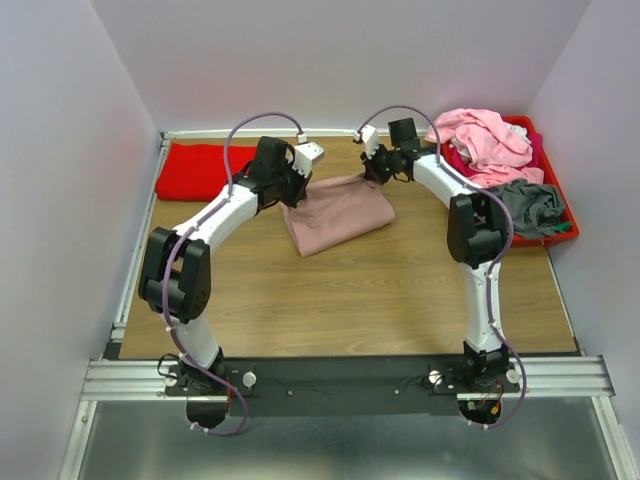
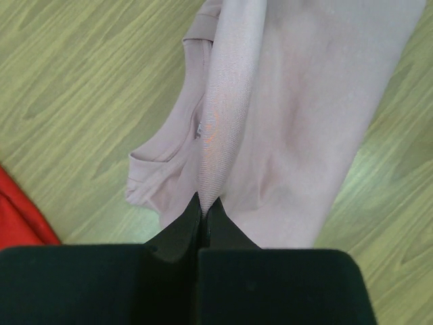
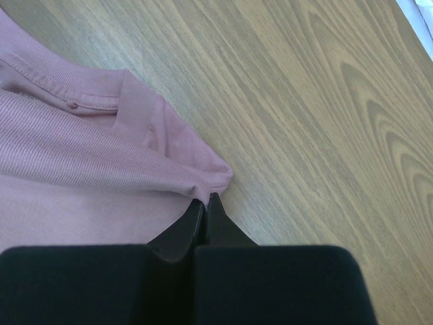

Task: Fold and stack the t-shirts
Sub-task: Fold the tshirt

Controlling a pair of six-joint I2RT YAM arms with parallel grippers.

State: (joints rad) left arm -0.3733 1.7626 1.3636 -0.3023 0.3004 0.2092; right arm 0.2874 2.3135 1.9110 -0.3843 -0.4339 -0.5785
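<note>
Both pinch dusty-pink t-shirt [image 1: 340,215]: left end effector [image 2: 203,208], right end effector [image 3: 205,201]; edge raised off table [image 1: 380,290].

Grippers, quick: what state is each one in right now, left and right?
Left gripper: closed on a raised fold of the dusty-pink t-shirt.
Right gripper: closed on the same t-shirt's edge.

In the top view, the left arm [image 1: 215,215] and the right arm [image 1: 470,228] cover the far edge of the dusty-pink t-shirt [image 1: 335,215]. The right arm also covers part of the grey t-shirt [image 1: 532,205]. The pile of t-shirts [image 1: 490,148] hides most of the red bin [image 1: 571,222]. The bit of cloth pinched inside the left gripper [image 2: 203,211] and the right gripper [image 3: 206,202] cannot be seen. The red t-shirt [image 2: 17,218] is cut off at the lower left of the left wrist view.
</note>
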